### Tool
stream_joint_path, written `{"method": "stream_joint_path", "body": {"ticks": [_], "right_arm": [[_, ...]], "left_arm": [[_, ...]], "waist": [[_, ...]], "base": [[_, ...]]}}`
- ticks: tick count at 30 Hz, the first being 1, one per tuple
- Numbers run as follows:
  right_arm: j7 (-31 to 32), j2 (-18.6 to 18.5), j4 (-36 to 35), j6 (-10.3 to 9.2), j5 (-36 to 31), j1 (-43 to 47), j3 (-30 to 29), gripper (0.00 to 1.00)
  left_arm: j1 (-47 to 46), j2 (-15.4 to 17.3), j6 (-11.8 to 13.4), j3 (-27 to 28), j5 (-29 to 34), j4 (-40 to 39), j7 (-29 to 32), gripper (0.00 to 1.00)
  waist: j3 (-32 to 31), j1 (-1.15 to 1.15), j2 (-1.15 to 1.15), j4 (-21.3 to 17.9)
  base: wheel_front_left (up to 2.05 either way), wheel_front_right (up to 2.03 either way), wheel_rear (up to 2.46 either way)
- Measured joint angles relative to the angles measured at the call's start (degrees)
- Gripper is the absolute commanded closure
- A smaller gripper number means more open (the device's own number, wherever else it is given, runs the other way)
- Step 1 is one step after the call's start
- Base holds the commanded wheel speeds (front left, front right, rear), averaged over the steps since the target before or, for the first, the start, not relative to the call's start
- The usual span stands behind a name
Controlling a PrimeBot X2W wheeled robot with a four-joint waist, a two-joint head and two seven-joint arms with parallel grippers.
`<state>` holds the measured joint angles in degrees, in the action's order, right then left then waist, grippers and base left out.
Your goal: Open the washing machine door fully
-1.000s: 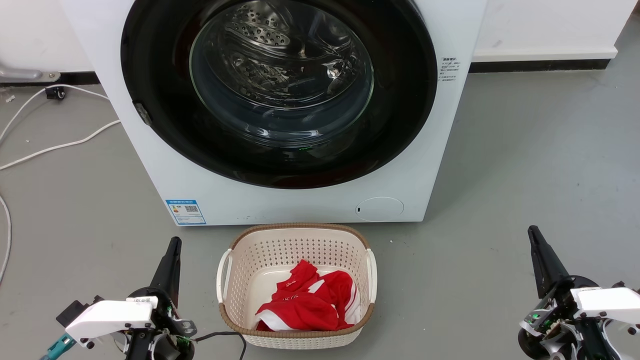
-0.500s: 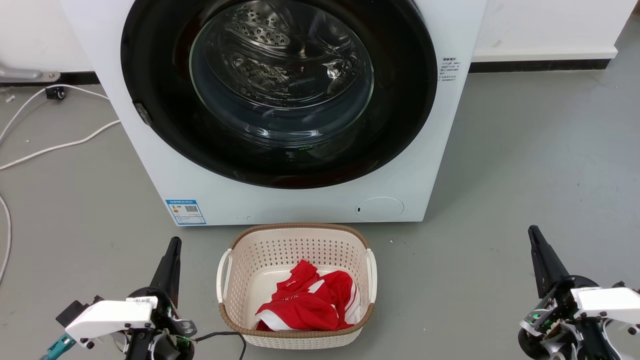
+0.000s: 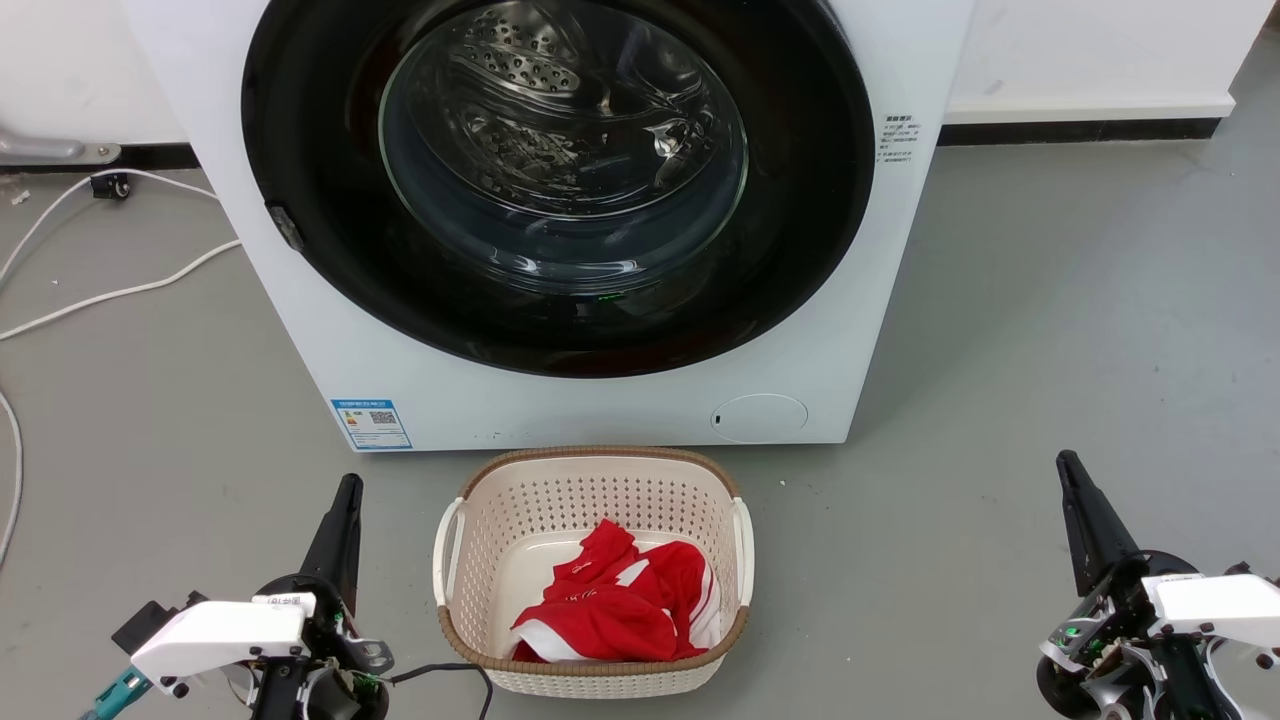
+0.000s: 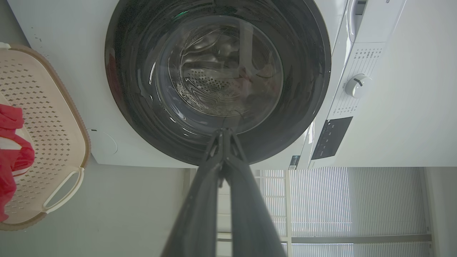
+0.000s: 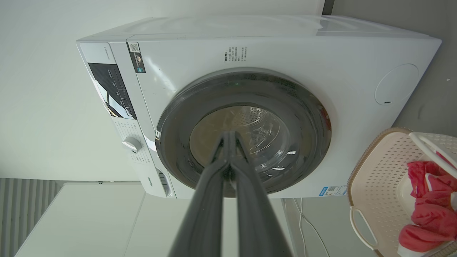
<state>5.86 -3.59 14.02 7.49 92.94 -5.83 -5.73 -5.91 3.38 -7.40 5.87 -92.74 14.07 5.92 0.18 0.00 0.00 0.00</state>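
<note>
The white washing machine stands straight ahead, its round glossy black door lying flat and closed against the front, the steel drum showing through the clear window. A small latch tab sits on the door's left rim. My left gripper is shut and empty at the lower left, well short of the machine. My right gripper is shut and empty at the lower right. The left wrist view has the door beyond the touching fingertips; in the right wrist view the door faces its closed gripper.
A cream perforated basket with red clothing sits on the grey floor between my grippers, just before the machine. White cables trail on the floor at left. Open floor lies to the right of the machine.
</note>
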Motion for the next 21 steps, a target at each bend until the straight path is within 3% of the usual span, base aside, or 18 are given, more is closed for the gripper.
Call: {"method": "stream_joint_path", "body": {"ticks": [11,12,21], "right_arm": [[0.1,0.1,0.0,0.0,-0.1,0.0,-0.1,1.0],[0.1,0.1,0.0,0.0,-0.2,0.0,-0.1,0.0],[-1.5,0.3,-0.1,0.0,-0.5,1.8,0.6,0.0]], "left_arm": [[0.0,-0.1,0.0,0.1,0.2,0.0,0.0,1.0],[0.0,-0.1,0.0,0.1,0.2,0.0,0.0,0.0],[1.4,-0.4,0.1,-1.7,0.7,0.5,-1.6,0.0]], "waist": [[0.0,0.0,0.0,0.0],[0.0,0.0,0.0,0.0],[0.1,0.0,0.0,0.0]], "base": [[0.0,0.0,0.0],[0.0,0.0,0.0],[0.0,0.0,0.0]]}}
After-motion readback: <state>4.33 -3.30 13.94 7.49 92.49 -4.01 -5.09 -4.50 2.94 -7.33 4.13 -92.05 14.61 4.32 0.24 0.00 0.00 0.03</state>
